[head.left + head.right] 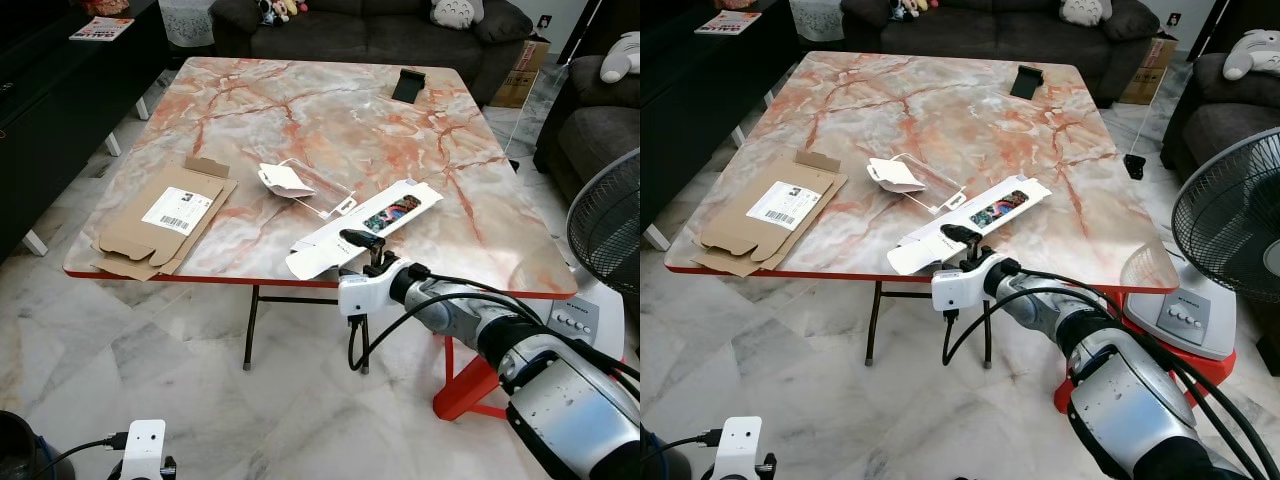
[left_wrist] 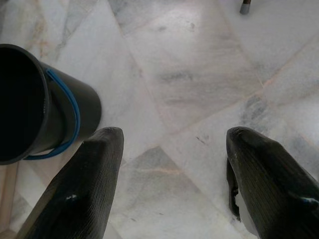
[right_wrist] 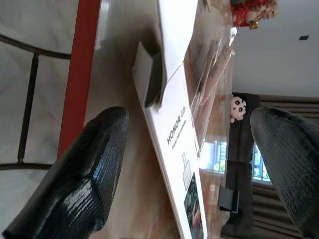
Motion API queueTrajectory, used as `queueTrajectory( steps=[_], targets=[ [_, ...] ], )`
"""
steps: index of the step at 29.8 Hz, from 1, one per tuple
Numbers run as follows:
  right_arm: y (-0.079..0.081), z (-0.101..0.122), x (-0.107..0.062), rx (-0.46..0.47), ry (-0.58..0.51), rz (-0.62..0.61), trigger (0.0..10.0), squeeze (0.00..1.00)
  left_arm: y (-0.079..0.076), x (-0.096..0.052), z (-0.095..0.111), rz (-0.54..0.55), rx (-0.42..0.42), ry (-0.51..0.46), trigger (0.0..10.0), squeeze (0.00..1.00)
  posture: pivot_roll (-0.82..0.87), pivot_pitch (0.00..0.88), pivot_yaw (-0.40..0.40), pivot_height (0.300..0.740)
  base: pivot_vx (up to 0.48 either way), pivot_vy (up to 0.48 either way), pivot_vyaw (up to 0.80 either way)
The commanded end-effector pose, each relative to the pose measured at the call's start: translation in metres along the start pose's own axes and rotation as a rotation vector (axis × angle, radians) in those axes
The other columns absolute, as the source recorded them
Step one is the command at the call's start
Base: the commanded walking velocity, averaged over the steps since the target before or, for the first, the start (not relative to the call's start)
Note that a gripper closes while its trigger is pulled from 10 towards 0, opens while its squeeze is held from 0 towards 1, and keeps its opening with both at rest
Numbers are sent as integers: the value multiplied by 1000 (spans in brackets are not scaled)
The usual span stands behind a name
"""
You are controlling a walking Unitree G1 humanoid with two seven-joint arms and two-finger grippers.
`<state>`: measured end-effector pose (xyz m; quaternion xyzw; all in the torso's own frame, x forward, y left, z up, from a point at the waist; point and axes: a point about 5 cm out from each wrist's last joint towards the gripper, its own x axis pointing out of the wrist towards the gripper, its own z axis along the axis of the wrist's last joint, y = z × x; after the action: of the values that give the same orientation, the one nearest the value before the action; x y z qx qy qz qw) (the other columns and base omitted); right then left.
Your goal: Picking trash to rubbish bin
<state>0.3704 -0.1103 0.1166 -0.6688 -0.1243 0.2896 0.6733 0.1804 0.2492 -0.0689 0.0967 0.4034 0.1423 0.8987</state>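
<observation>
The right gripper [image 1: 362, 243], fingers spread wide, hovers at the table's [image 1: 330, 110] near edge; the white phone box [image 1: 366, 227] lies just ahead (it should close squarely across the box's narrow width).

Between the right gripper's [image 3: 187, 149] spread fingers [image 3: 84, 184] lies a white box [image 3: 177, 129], lettered "HONOR", on the marble table [image 3: 117, 74]. The table's red edge [image 3: 79, 69] runs past one finger; a sofa [image 3: 237, 144] lies beyond.
</observation>
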Motion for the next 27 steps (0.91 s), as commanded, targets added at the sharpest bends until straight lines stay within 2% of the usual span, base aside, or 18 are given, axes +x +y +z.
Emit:
queueTrajectory(
  steps=[1, 16, 27],
  targets=[
    [-6, -2, 2, -29, 13, -4, 10000, 0, 4, 0, -3, 11, 4, 7, 10000, 0, 202, 108, -62, 740, 0, 0, 0],
    [-16, -15, 3, -44, 132, -9, 10000, 0, 5, -2, -8, 11, 12, 15, 10000, 0, 214, 123, -56, 740, 0, 0, 0],
    [-15, -4, 11, -44, 137, -2, 10000, 0, 9, -3, -11, 13, 24, 18, 10000, 0, 227, 126, -50, 740, 0, 0, 0]
  ],
)
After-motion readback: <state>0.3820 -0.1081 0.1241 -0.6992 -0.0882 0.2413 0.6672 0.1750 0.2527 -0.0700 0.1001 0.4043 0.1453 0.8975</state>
